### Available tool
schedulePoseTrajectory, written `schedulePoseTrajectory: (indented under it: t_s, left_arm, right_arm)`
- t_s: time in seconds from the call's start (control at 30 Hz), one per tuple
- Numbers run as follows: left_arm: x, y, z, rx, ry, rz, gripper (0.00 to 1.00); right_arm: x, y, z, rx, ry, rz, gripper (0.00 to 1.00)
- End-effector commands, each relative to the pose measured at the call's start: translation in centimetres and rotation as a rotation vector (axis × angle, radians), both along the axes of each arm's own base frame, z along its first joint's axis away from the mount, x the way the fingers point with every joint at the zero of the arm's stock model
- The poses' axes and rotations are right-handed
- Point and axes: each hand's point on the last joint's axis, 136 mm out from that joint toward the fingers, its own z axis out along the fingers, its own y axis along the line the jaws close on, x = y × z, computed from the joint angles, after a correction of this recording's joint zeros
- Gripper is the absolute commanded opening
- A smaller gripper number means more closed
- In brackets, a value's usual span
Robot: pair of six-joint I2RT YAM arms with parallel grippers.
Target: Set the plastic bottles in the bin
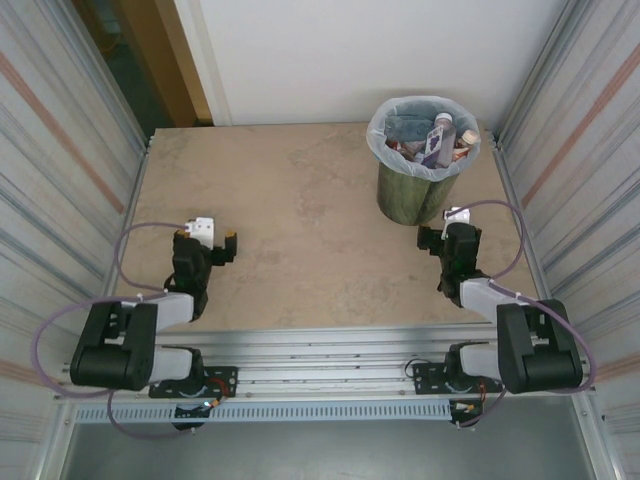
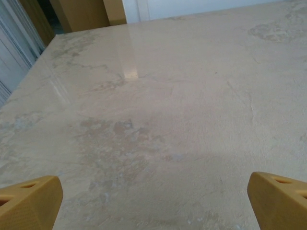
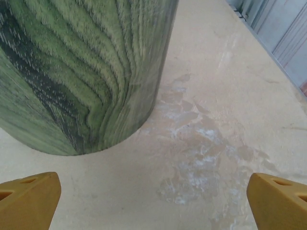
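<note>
Plastic bottles (image 1: pixel 438 138) jumbled, bin (image 1: pixel 408 195) green, bag-lined

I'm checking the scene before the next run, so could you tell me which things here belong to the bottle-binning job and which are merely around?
Job in hand:
- bin
- plastic bottles, lying inside it
- left gripper and right gripper, both open and empty

Just around:
- table
- ribbed metal side walls

Beige stone-look table (image 1: pixel 300 220) between ribbed metal side panels (image 1: pixel 60 150), white wall (image 1: pixel 350 50) behind
</note>
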Motion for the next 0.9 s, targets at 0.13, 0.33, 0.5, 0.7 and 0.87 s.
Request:
schedulePoseTrajectory:
  t_s: [0.13, 0.33, 0.5, 0.7, 0.87]
  left_arm:
    - [2.3, -1.3, 0.0, -0.001, -0.025, -0.086, 0.99]
    - [3.3, -1.4, -0.7, -0.043, 0.035, -0.129, 0.99]
    - [3.7, -0.8, -0.9, -0.134, 0.072, -0.158, 0.99]
    - [3.8, -0.1, -1.1, -0.115, 0.082, -0.099, 0.99]
    - [3.9, 0.6, -1.0, -0.087, 0.072, -0.026, 0.99]
  right_arm:
    - [1.6, 1.0, 1.0, 0.038, -0.089, 0.109, 0.98]
    - [2.3, 0.9, -0.2, 0.09, -0.087, 0.138, 0.98]
    - [2.5, 1.4, -1.2, 0.115, -0.09, 0.191, 0.98]
    - [3.1, 1.0, -1.6, 0.123, -0.074, 0.182, 0.98]
    - [3.5, -1.0, -2.1, 0.144, -0.034, 0.056, 0.98]
